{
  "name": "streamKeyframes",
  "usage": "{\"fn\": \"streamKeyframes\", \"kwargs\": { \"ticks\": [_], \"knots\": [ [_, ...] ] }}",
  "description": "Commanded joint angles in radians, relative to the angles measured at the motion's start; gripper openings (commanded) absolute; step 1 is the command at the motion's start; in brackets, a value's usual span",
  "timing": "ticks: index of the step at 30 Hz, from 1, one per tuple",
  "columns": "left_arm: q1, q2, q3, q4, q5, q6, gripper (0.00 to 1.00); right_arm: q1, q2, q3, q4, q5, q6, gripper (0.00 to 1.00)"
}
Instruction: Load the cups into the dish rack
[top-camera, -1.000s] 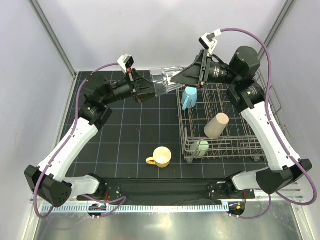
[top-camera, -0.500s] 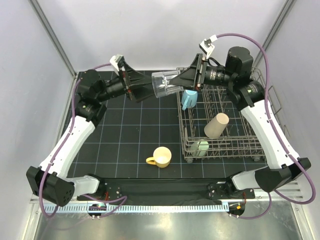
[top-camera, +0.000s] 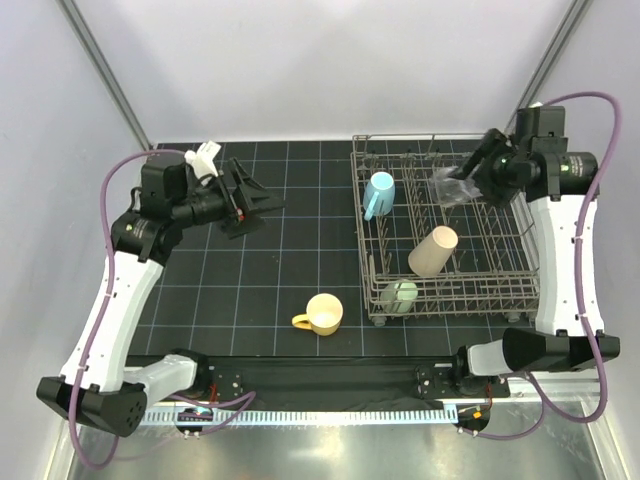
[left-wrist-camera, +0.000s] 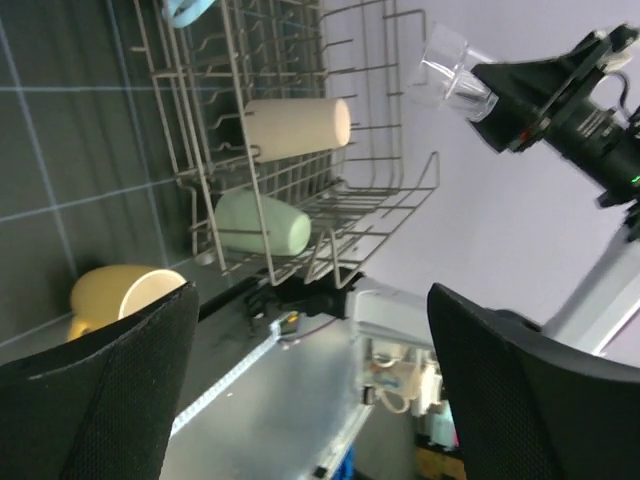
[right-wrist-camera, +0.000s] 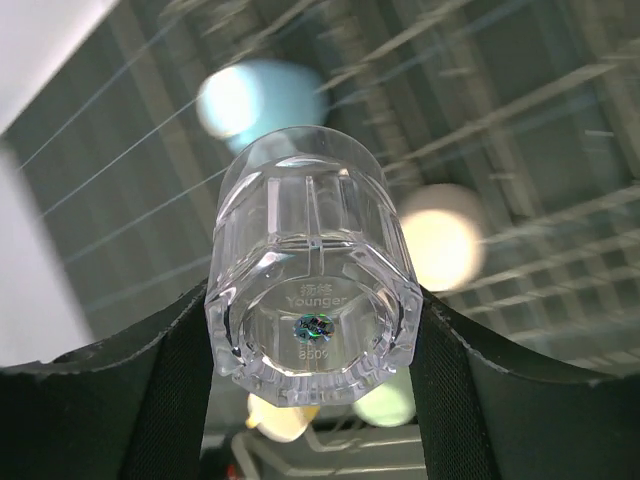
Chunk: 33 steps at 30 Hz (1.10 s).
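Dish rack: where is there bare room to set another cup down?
The rack's right half is bare, between the tan cup and the right wall. Its left side is crowded: blue cup at the back, green cup in the front corner. The right gripper holds a glass above.

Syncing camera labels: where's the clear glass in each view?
Top external: glass in the right gripper, over the rack's far half.
Left wrist: glass top right, up from the rack.
Right wrist: glass centre, base facing the camera.
Shared landmark: the rack, blurred in the right wrist view.
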<state>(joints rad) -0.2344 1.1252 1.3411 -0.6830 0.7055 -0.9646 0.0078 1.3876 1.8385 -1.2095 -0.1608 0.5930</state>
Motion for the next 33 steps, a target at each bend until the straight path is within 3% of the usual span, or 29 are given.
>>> {"fn": "streamKeyframes", "kwargs": {
  "ticks": [1,9,15,24,33],
  "knots": [
    [-0.045,-0.048,0.093,-0.144,-0.135,0.234,0.93,-0.054,0.017,0.084,-0.160,0.311,-0.015,0.04],
    [-0.137,-0.119,0.138,-0.242,-0.290,0.431,1.00,-0.124,0.148,0.177,-0.208,0.610,-0.024,0.04],
    [-0.187,-0.157,0.158,-0.332,-0.435,0.541,1.00,-0.137,0.221,0.113,-0.170,0.707,-0.038,0.04],
    [-0.241,-0.162,0.188,-0.392,-0.584,0.636,1.00,-0.138,0.271,-0.044,-0.081,0.687,0.008,0.04],
    [-0.258,-0.127,0.211,-0.412,-0.635,0.662,1.00,-0.138,0.294,-0.156,-0.007,0.685,0.010,0.04]
  ]
}}
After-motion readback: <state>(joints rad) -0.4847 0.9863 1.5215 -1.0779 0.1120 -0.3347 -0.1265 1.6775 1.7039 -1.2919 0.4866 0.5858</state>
